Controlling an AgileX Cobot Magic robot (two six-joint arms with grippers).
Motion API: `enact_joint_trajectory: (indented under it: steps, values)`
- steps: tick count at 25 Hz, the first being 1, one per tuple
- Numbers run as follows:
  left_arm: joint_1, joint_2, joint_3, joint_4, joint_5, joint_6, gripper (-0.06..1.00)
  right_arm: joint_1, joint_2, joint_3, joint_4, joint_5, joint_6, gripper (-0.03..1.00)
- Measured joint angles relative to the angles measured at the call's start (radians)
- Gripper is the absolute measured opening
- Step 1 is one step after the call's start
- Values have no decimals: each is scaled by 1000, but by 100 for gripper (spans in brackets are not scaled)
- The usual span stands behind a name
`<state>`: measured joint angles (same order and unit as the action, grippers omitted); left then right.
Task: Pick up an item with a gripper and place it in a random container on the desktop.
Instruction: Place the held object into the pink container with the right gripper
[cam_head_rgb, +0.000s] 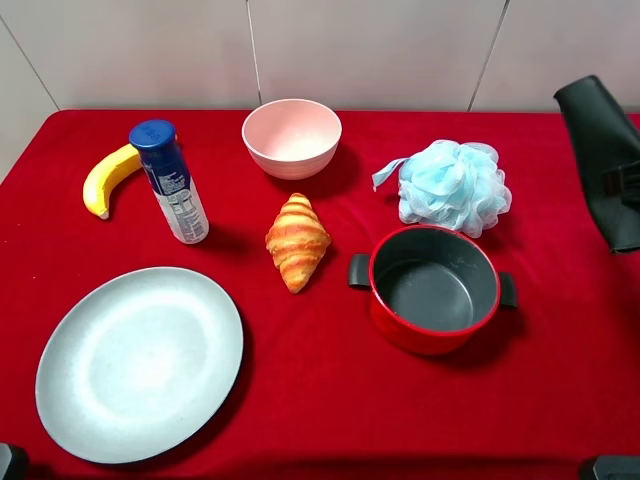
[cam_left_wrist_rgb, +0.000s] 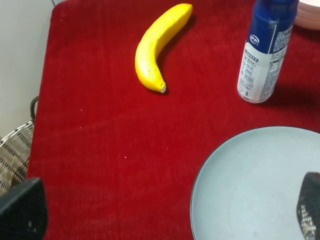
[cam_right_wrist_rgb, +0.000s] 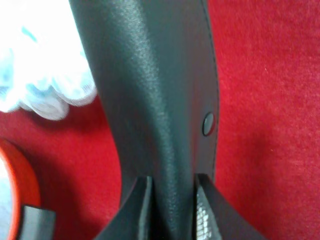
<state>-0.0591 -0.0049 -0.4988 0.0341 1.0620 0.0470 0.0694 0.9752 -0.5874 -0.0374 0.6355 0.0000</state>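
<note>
I see the red desktop (cam_head_rgb: 300, 410) carrying the grey plate (cam_head_rgb: 140, 365) near left and the pink bowl (cam_head_rgb: 292, 135) at the far middle. Over the right side, the black case (cam_right_wrist_rgb: 150, 90) sits clamped in my right gripper (cam_right_wrist_rgb: 172, 200). My left gripper (cam_left_wrist_rgb: 165, 212) hangs spread open by the plate's edge.

High camera overlooks whole desktop (cam_head_rgb: 300, 380) — wrist cameras close, downward.

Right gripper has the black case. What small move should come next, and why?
Probably carry the black case toward the pink bowl, keeping above the blue bath puff. The right gripper is shut on it at the far right of the high view, and the bowl is empty.
</note>
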Motion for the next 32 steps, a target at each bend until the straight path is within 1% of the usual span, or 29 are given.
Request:
enact_joint_trajectory:
  steps: [5, 9, 11, 14, 21, 25, 28, 32]
  values:
    - [0, 0, 0, 0, 0, 0, 99, 0, -35, 0, 79, -2, 0, 13]
    - [0, 0, 0, 0, 0, 0, 99, 2, -43, 0, 106, -2, -38, 12]
    - [0, 0, 0, 0, 0, 0, 99, 22, -43, 0, 108, -3, -49, 12]
    - [0, 0, 0, 0, 0, 0, 99, 83, -43, 1, 110, -30, -64, 12]
    - [0, 0, 0, 0, 0, 0, 99, 228, -42, 1, 110, -177, -67, 12]
    - [0, 0, 0, 0, 0, 0, 99, 297, -42, 1, 84, -286, -67, 12]
    - [0, 0, 0, 0, 0, 0, 99, 330, -41, 1, 71, -372, -67, 12]
    - [0, 0, 0, 0, 0, 0, 99, 340, -19, 1, 59, -486, -67, 12]
